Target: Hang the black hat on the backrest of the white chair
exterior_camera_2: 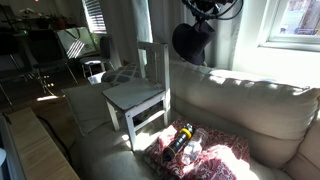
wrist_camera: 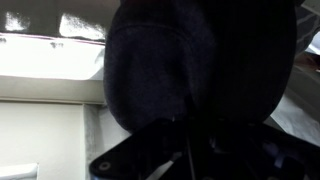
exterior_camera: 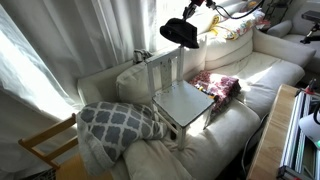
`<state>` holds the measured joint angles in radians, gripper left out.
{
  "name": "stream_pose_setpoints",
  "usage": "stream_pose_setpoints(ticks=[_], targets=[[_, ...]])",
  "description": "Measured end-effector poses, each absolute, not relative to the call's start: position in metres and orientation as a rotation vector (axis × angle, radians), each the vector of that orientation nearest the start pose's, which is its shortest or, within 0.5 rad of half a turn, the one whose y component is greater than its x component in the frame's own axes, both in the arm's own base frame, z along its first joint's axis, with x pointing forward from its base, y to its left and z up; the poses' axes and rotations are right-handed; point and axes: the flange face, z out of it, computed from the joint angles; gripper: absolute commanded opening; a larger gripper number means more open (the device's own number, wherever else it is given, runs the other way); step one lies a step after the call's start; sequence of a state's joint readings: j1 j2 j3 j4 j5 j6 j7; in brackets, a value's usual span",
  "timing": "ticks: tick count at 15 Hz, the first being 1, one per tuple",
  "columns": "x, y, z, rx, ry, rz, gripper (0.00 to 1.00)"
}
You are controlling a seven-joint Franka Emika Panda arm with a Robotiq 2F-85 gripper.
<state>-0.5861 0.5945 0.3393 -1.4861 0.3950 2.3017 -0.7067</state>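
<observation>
White sofa cushions are our worktop (exterior_camera: pixel 215 140), with sunlit curtains (exterior_camera: pixel 40 50) behind and a window (exterior_camera_2: pixel 290 25) off to one side. The white chair (exterior_camera: pixel 180 100) stands on the cushions: flat square seat, upright slatted backrest, thin legs. It looks rigid, but we can't tell painted wood from plastic.

The pincer (exterior_camera: pixel 189 20) is clenched on the black hat (exterior_camera: pixel 180 33). The hat hangs in the air above and to one side of the backrest's top, apart from it. The wrist view is about half hat (wrist_camera: pixel 160 70): soft matte dark fabric, rounded and floppy, sagging under the grip.

Our read on the step: carry and align. The hat is lifted but not yet hung. The next move calls for bringing the hat's open side over the top of the backrest, lowering until the top sits inside the crown, then letting go. Limp cloth may fold shut, so we'd want the opening facing down. The chair looks light and sits on a soft cushion, so a push on the backrest could tip it.

Nearby are a grey patterned pillow (exterior_camera: pixel 120 122) close to the chair, a red floral cloth (exterior_camera: pixel 215 83) beside the seat, and a wooden-framed chair (exterior_camera: pixel 50 145) at the sofa end.
</observation>
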Motion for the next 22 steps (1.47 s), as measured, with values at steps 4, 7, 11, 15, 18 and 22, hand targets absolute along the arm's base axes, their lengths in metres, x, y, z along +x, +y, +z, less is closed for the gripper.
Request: stream_pose_setpoints(ticks=[4,7,11,15,18,22], targets=[[0.693,-0.216,0.37,-2.734,-0.192,-0.616,0.02],[0.693,-0.211,0.374,-2.713,-0.282,-0.641,0.02],[0.681,-0.199,0.378,-2.645,-0.408,-0.689,0.02],[0.655,-0.199,0.376,-2.568,-0.465,-0.763,0.02],[0.628,-0.205,0.359,-2.531,-0.473,-0.792,0.02],[0.6,-0.199,0.333,-2.516,-0.516,-0.78,0.02]])
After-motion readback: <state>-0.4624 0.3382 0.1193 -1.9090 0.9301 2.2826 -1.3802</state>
